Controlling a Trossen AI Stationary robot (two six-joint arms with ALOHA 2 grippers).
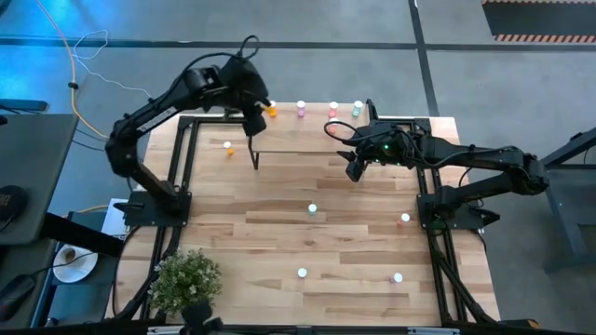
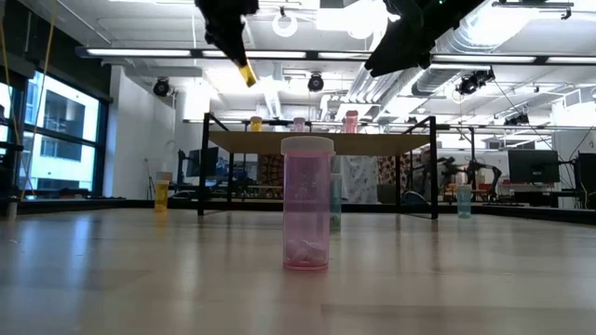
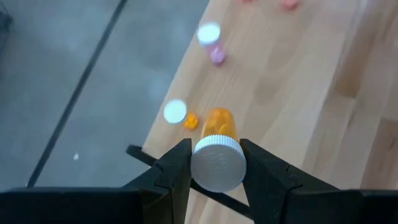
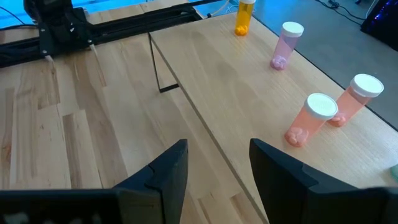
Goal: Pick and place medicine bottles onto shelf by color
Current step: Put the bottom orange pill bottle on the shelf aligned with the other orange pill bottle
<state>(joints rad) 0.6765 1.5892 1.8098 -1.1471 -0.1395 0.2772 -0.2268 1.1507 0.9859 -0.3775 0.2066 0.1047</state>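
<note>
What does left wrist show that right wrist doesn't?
Only left wrist: the left gripper shut on an orange bottle by its white cap, above the shelf near its edge.

Only right wrist: the right gripper open and empty over the shelf, plus two reddish bottles standing side by side.

Both: the shelf top, an orange bottle standing on it and a pink one.

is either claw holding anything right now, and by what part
The left claw grips an orange medicine bottle by its white cap, above the shelf. The right claw is open and empty.
</note>
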